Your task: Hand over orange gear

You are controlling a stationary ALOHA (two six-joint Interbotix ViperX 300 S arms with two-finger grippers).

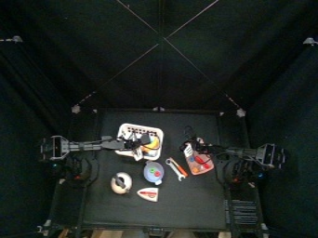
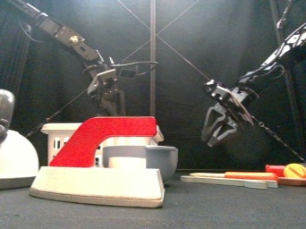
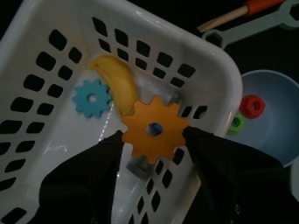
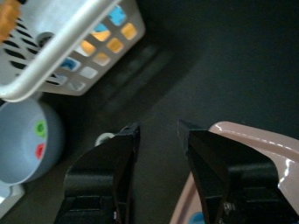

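Note:
The orange gear (image 3: 156,128) is a small toothed wheel that sits between the tips of my left gripper (image 3: 158,142), which is shut on it and holds it over the white tray (image 3: 47,131). In the top view the left gripper (image 1: 128,142) is over the tray (image 1: 139,126), and in the front view it (image 2: 106,91) hangs above the tray (image 2: 60,134). My right gripper (image 2: 219,128) is open and empty, hanging above the table to the right of the tray; it also shows in the top view (image 1: 194,149) and the right wrist view (image 4: 162,131).
In the tray lie a blue gear (image 3: 89,96) and a yellow banana-shaped piece (image 3: 117,77). A blue-grey bowl (image 1: 154,173) holds small red and green pieces. A red and white toy iron (image 2: 102,156) stands at the front. A white wrench and an orange screwdriver lie on the right.

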